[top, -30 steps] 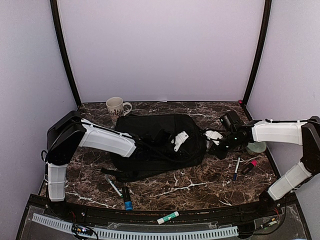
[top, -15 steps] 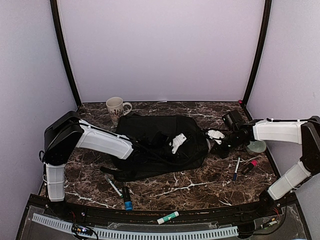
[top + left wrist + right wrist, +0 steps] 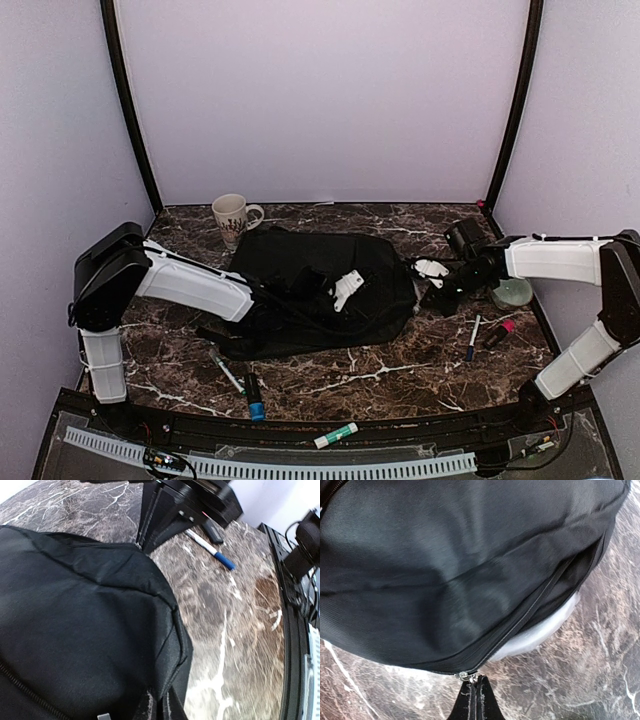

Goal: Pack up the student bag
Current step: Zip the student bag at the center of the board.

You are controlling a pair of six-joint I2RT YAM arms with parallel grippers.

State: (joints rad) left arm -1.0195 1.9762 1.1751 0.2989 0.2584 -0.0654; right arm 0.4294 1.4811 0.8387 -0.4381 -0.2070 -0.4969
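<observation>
**Bench contents, student bag packing**

Item 1: student bag [image 3: 300, 258], black soft fabric, lying flat across the middle of the bench, nearer the far edge than the near one. One end points toward the right edge. Its zip gapes open along the seam seen in the right wrist view.

Item 2: left pincer [image 3: 345, 290], resting on top of the bag with the arm stretched across from the left edge. Fingers closed tight, with bag fabric gathered at their tips in the left wrist view.

Item 3: right pincer [image 3: 476, 695], at the bag's right-hand end. Fingers pressed together with no gap, their tips meeting the small silver zip pull [image 3: 464, 676] at the end of the zip.

Item 4: mug [image 3: 232, 214], pale and patterned, upright near the far left corner, just beside the bag.

Item 5: pen [image 3: 226, 370] and blue-capped marker [image 3: 254, 397], lying side by side near the near edge, left of centre, apart from the bag.

Item 6: white stick with green cap [image 3: 336, 435], lying on the black rail along the near edge.

Item 7: blue-tipped pen [image 3: 472, 338] and red-capped marker [image 3: 498, 333], near the right edge.

Item 8: pale green round thing [image 3: 512, 294], by the right edge, partly hidden behind the right arm; kind cannot be told
</observation>
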